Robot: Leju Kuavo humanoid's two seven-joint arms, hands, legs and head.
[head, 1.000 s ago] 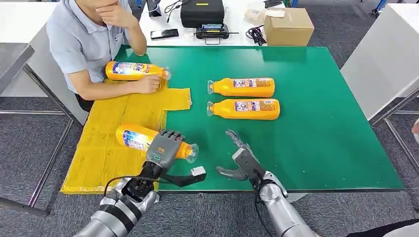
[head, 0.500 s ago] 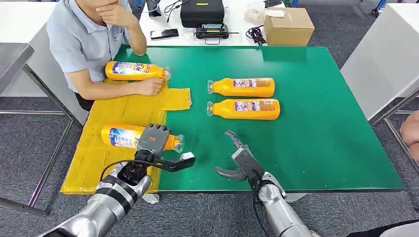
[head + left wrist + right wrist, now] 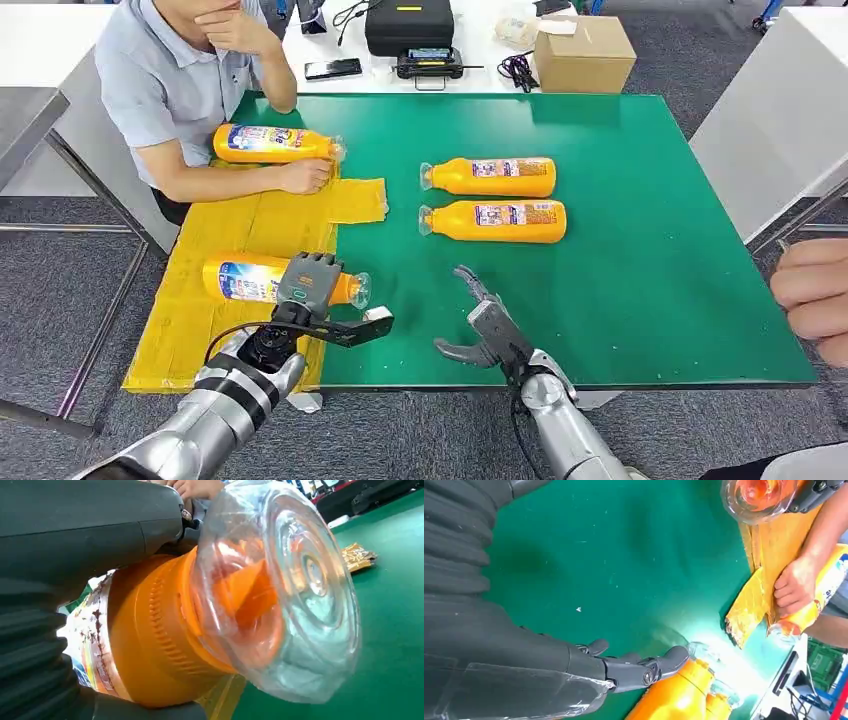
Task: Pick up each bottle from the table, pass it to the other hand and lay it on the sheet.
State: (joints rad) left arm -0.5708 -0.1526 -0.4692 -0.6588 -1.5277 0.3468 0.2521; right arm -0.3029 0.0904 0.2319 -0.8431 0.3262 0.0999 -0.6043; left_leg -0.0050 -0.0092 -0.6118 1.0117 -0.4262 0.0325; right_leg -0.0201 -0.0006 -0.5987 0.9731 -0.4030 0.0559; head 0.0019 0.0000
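Note:
My left hand (image 3: pixel 308 288) grips an orange bottle (image 3: pixel 245 280) with a clear cap, lying sideways over the yellow sheet (image 3: pixel 215 290) at the table's near left. In the left wrist view the bottle (image 3: pixel 165 630) sits inside the hand (image 3: pixel 75 535). My right hand (image 3: pixel 482 322) hovers open over the green table near the front edge, holding nothing; its fingers (image 3: pixel 644 667) are spread. Two more orange bottles (image 3: pixel 495 177) (image 3: pixel 500 221) lie side by side mid-table. A fourth bottle (image 3: pixel 270 144) rests at the sheet's far end under a person's hand (image 3: pixel 302 174).
A person sits at the table's far left, forearm on the sheet. Another person's hand (image 3: pixel 812 290) shows at the right edge. Behind the green table (image 3: pixel 640 250) stand a cardboard box (image 3: pixel 582 52), a black case (image 3: pixel 408 25) and a phone (image 3: pixel 333 68).
My left hand has carried the bottle leftward, still over the yellow sheet. The right hand stays put. A person's hand has come in further at the right edge.

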